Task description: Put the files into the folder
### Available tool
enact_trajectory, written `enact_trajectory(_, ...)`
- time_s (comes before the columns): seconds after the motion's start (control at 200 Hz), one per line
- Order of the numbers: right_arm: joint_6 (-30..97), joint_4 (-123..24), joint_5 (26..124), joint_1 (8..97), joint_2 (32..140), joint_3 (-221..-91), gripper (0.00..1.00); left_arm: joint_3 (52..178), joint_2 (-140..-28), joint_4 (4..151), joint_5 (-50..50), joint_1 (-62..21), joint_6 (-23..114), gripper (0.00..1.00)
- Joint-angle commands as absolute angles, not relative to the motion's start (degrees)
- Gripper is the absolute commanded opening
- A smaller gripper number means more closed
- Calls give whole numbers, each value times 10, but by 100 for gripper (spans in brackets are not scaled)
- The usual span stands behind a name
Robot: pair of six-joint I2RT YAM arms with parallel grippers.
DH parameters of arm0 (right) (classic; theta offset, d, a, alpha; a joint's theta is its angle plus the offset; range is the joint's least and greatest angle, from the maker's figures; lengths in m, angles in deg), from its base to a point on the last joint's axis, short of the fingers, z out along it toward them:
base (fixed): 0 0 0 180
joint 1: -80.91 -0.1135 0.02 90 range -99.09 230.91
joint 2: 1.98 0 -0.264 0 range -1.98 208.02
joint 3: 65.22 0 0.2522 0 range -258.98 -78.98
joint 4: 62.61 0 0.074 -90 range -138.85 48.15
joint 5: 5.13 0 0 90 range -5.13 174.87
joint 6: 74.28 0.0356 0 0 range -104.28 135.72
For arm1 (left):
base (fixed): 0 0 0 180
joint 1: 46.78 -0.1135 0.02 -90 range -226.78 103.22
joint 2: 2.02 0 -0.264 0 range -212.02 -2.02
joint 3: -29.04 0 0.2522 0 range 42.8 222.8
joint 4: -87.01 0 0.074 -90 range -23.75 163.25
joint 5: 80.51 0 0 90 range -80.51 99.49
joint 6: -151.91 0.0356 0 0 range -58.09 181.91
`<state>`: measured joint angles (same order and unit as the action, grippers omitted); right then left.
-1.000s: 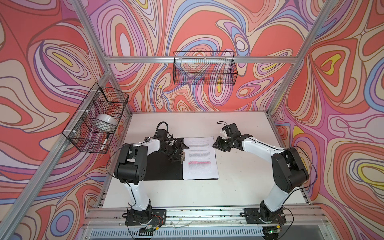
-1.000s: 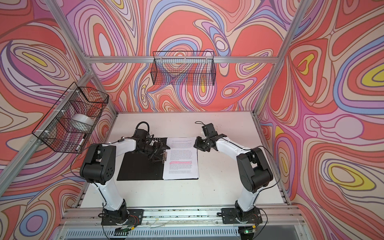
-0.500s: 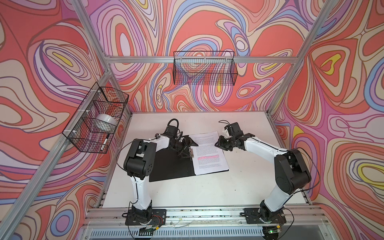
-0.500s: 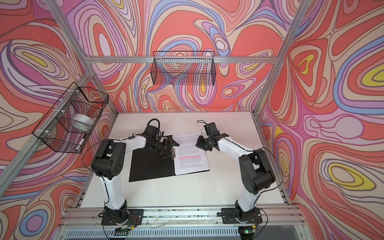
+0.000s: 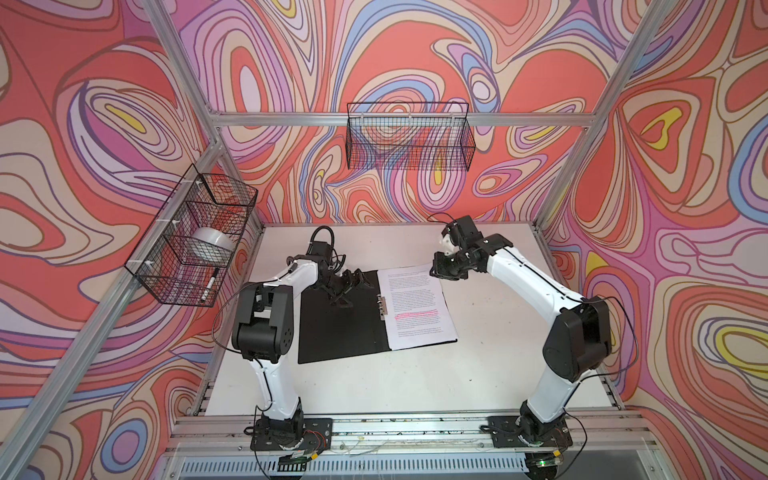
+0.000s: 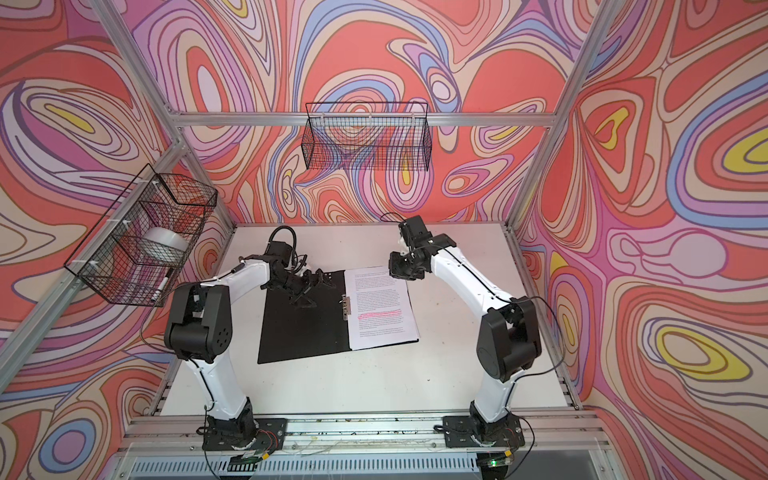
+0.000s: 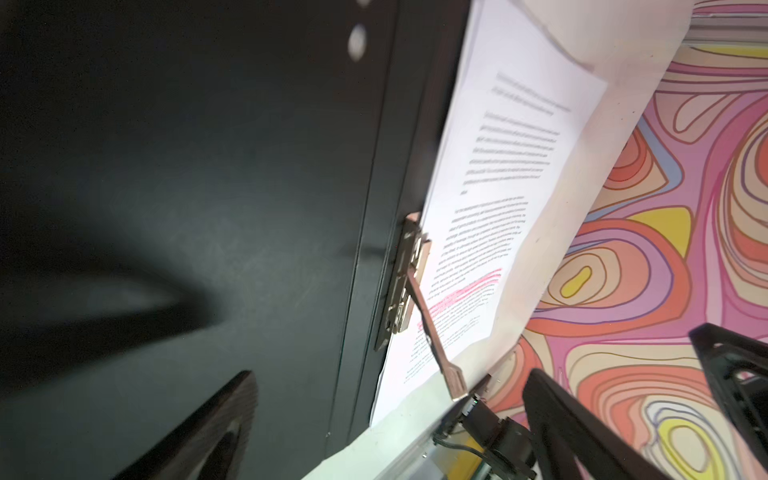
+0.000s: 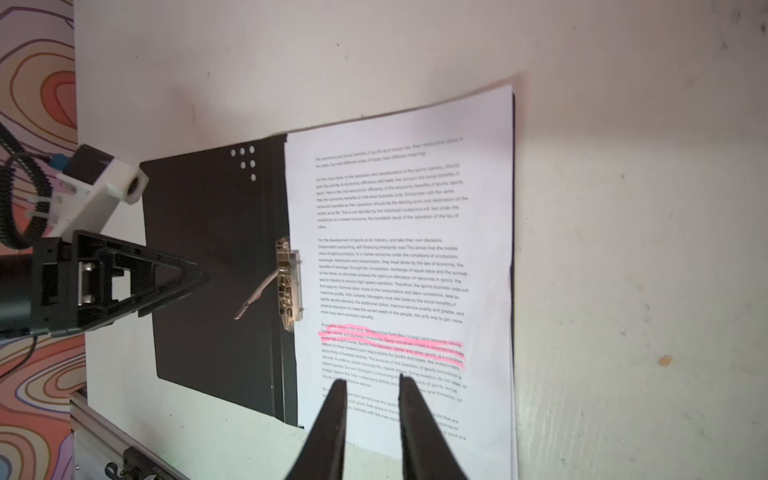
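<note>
While files [image 5: 417,307] are lying on the right half of the open folder [image 5: 340,328], centre frame, left pincer [image 5: 351,286] is hovering spread wide; right pincer [image 8: 372,380] is hanging slightly parted, empty. Judging sheets light, floppy, slippery: pinch a free edge.

Swirl-patterned walls [image 5: 415,62], white tabletop [image 5: 498,332]

Robot lab cell: aluminium frame [image 5: 291,120], swirl-patterned walls [image 5: 415,41].

files [image 5: 417,307] on folder [image 5: 338,324] right half | folder on table [image 5: 498,353]
</note>
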<state>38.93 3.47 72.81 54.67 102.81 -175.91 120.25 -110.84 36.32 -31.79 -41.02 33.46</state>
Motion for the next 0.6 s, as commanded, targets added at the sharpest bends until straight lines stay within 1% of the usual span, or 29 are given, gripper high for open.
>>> enact_trajectory(0.0, 350, 148, 748, 507, 1079, -1831, 24, 1212, -1074, 302, -269, -430, 423, 100)
enact_trajectory(0.165, 322, 243, 752, 455, 1177, -1990, 22, 1218, -1039, 268, -167, -434, 476, 100)
enact_trajectory(0.296, 317, 255, 744, 423, 1230, -2050, 20, 1196, -1016, 286, -118, -435, 504, 100)
enact_trajectory(0.401, 318, 256, 739, 402, 1272, -2087, 20, 1215, -1030, 272, -97, -437, 539, 100)
enact_trajectory(0.596, 309, 264, 748, 375, 1328, -2143, 19, 1222, -1061, 263, -114, -441, 561, 100)
